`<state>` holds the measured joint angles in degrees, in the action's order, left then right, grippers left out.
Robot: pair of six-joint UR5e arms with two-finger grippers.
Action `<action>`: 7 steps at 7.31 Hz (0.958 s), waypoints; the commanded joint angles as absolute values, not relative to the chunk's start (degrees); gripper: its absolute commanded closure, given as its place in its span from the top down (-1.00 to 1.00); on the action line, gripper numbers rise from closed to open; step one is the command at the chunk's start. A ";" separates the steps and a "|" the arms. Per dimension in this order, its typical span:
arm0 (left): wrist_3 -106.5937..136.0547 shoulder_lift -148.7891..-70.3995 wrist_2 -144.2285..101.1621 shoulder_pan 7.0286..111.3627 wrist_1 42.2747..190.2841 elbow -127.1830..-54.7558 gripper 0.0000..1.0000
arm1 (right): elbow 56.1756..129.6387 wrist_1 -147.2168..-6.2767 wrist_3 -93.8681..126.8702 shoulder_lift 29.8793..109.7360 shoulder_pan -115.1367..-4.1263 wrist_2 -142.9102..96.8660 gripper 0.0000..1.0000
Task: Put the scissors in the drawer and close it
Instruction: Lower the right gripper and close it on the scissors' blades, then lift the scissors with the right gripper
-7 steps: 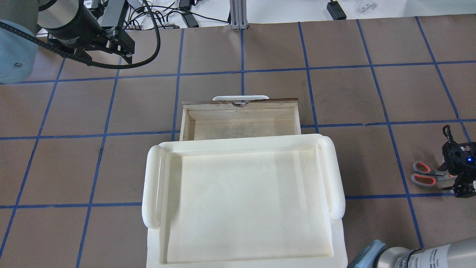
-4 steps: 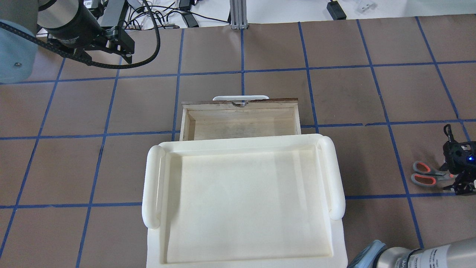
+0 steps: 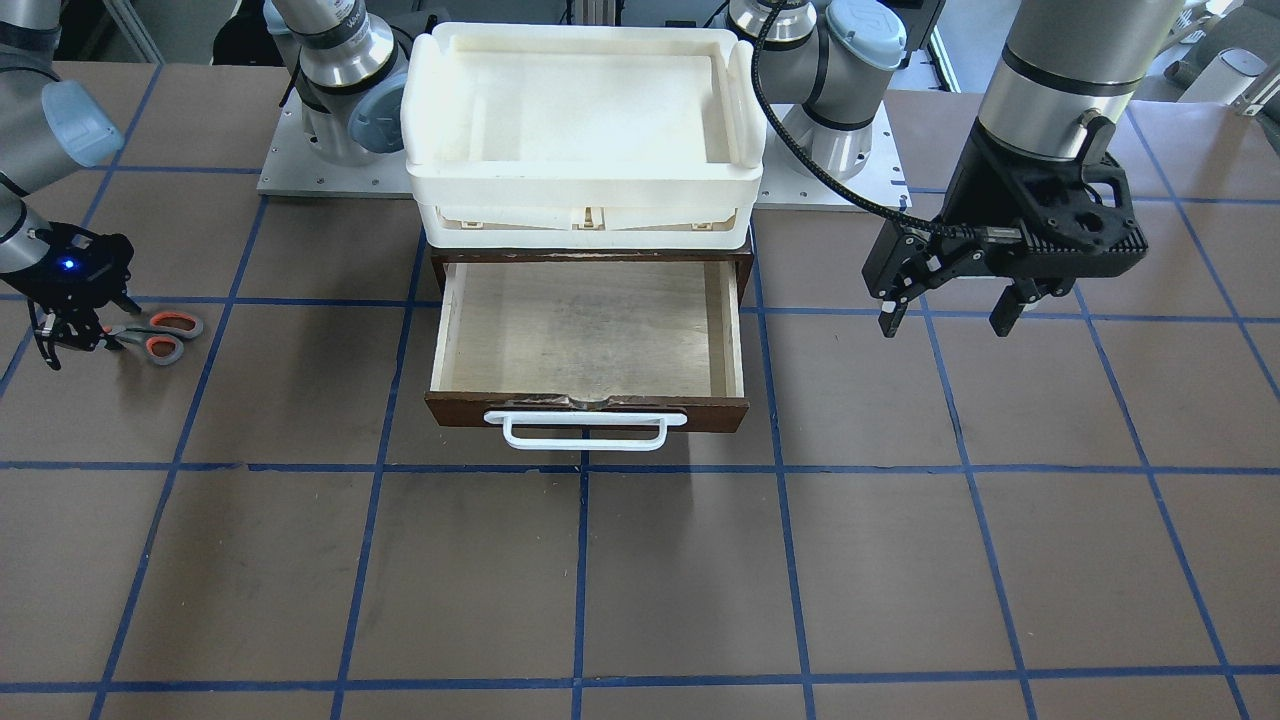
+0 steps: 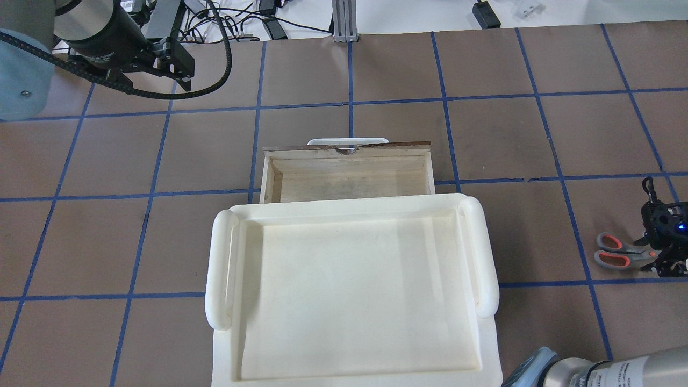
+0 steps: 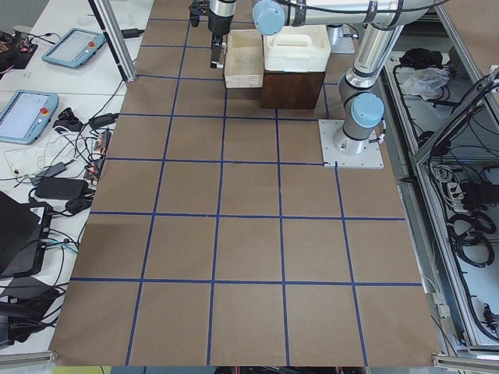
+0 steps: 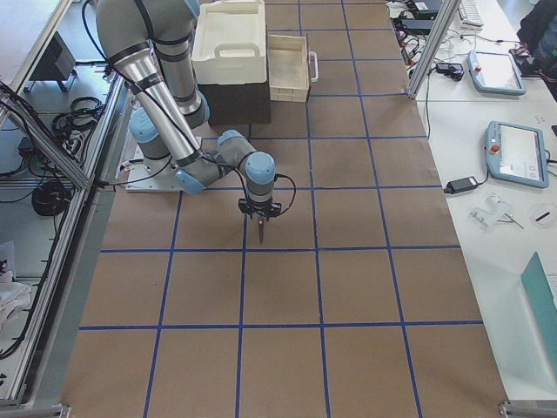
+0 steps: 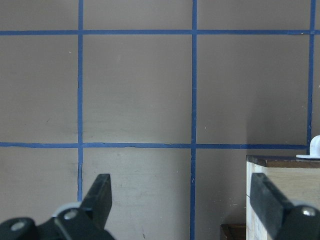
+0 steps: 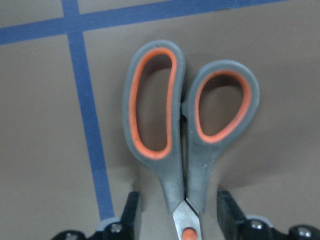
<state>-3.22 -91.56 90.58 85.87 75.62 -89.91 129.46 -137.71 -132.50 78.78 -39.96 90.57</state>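
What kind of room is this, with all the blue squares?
Most likely a robot lab. A left arm and a right arm stand at a table marked with a blue tape grid, and control tablets and loose cables lie on the side benches.

bright, even overhead light; a soft shadow beside the scissors (image 8: 172,175); the wrist close-up slightly blurred.
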 commanded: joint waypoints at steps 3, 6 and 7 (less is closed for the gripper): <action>-3.16 -91.49 90.53 85.87 75.67 -89.91 1.00 | 129.55 -137.64 -132.45 78.84 -40.17 90.53 -0.08; -3.16 -91.49 90.53 85.87 75.59 -89.91 1.00 | 129.46 -137.64 -132.71 78.84 -40.17 90.53 -0.50; -3.16 -91.58 90.70 85.87 75.67 -89.91 1.00 | 129.38 -137.64 -132.63 78.92 -40.17 90.70 -0.72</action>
<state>-3.17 -91.53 90.61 85.87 75.63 -89.91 129.48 -137.62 -132.65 78.86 -40.16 90.58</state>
